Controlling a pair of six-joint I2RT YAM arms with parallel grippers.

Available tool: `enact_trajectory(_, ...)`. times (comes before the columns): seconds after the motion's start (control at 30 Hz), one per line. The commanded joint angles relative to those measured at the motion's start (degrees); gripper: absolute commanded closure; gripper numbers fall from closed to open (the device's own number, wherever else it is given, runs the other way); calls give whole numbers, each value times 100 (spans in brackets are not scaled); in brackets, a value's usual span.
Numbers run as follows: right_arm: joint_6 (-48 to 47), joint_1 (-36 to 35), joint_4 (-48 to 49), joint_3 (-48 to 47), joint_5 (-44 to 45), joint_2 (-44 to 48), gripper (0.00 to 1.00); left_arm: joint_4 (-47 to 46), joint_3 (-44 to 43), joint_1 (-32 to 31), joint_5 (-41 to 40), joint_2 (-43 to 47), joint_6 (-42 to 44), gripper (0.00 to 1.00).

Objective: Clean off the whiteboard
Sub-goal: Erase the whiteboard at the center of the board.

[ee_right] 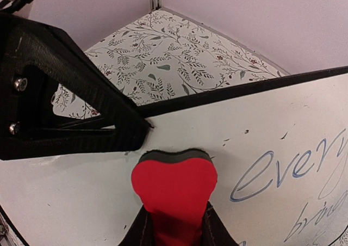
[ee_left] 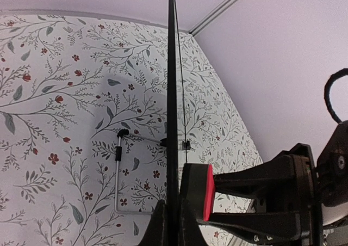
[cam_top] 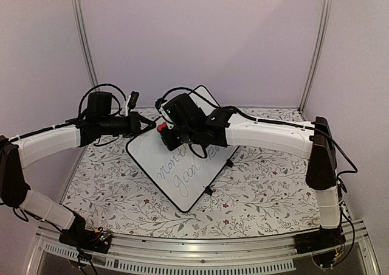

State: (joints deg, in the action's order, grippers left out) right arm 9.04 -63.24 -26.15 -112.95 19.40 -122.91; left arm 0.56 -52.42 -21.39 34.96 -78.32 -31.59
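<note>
The whiteboard (cam_top: 182, 171) stands tilted on the floral table, with grey handwriting on its lower half. My left gripper (cam_top: 141, 128) is shut on its upper left edge. In the left wrist view the board shows edge-on (ee_left: 172, 93) between my fingers (ee_left: 161, 227). My right gripper (cam_top: 167, 132) is shut on the red eraser (cam_top: 162, 128) and presses its dark felt face against the upper board. In the right wrist view the eraser (ee_right: 174, 183) sits on the white surface (ee_right: 261, 126), left of the word "every" (ee_right: 288, 170). The eraser (ee_left: 208, 191) also shows in the left wrist view.
The board's wire stand (ee_left: 118, 175) rests on the floral tablecloth (cam_top: 261, 190) behind the board. Small black feet (cam_top: 229, 163) stick out at its right edge. White walls and metal posts (cam_top: 316, 44) close the back. The left gripper's black fingers (ee_right: 81, 121) lie just above-left of the eraser.
</note>
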Motion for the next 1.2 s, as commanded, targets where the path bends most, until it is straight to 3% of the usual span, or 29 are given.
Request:
enact_trajectory(0.0,143,93,-121,694,-84,155,91,-274,-22,-137,195,120,173,100)
enact_trajectory(0.37,370,-27,136,1824,-207,779,91,-259,-14,-133,165,107,184,100)
enact_trajectory(1.17,518,-391,177,2426,-177,1115,91,-240,-23,-143,159,112,195,100)
